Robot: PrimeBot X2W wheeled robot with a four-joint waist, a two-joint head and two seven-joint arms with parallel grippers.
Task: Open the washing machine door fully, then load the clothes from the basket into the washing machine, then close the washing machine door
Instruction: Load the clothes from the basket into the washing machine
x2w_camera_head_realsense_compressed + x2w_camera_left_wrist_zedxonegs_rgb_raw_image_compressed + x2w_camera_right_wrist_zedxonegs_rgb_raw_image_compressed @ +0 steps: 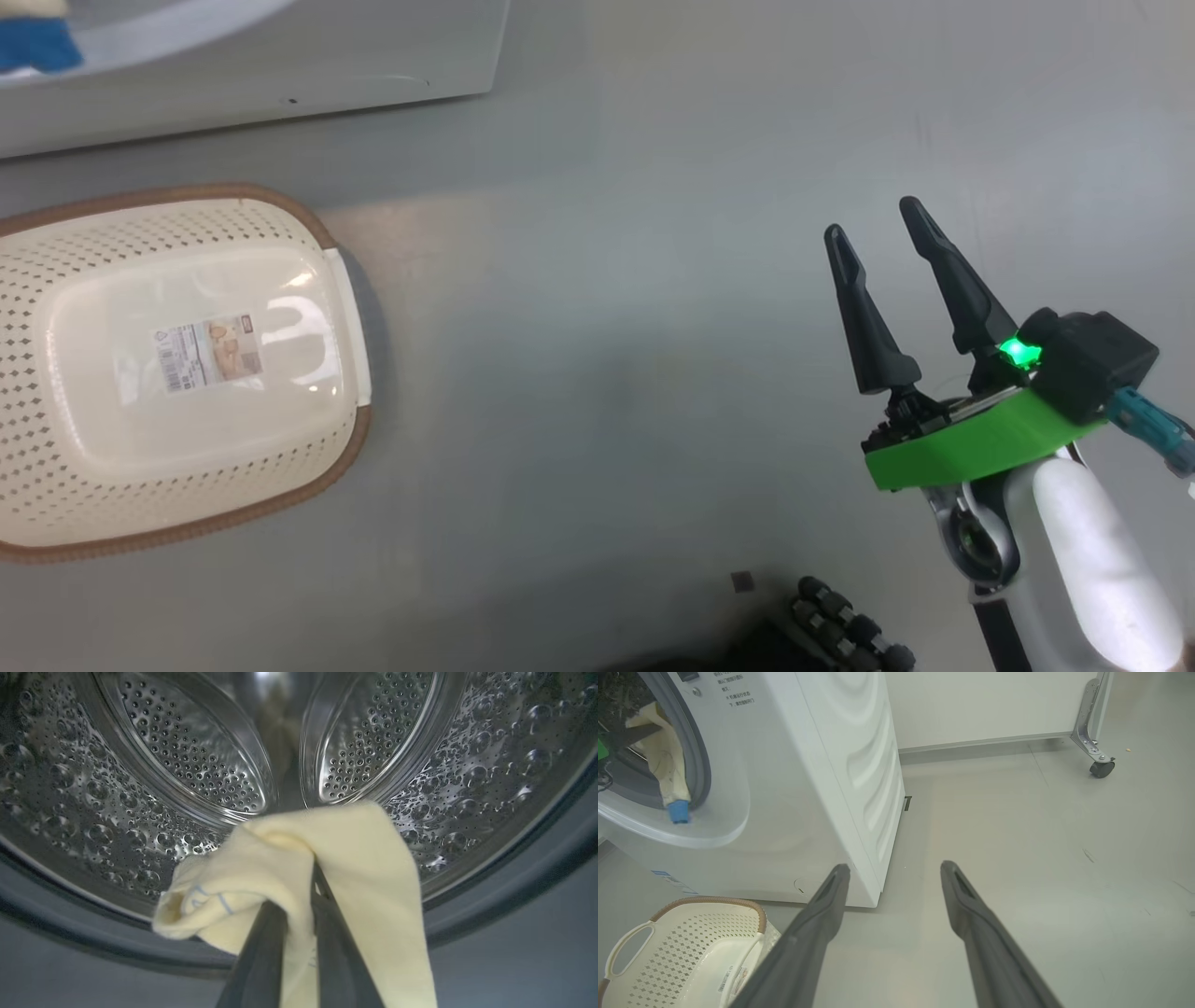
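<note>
A cream-yellow garment hangs at the mouth of the washing machine, draped over the left gripper, whose two dark fingers are pressed close together with the fabric pinched between them. Behind it curve the steel drum and the grey gasket. From the right wrist view the cloth trails over the lip of the opening, and its blue cuff rests on the white front. The basket sits on the grey floor just before the machine. The right gripper hovers well apart from it, jaws spread wide, gripping nothing. A caster wheel stands by the far wall. The left fingertips are buried in fabric. The sticker on the basket's bottom and the lines of print on the machine's front are too small to read.
</note>
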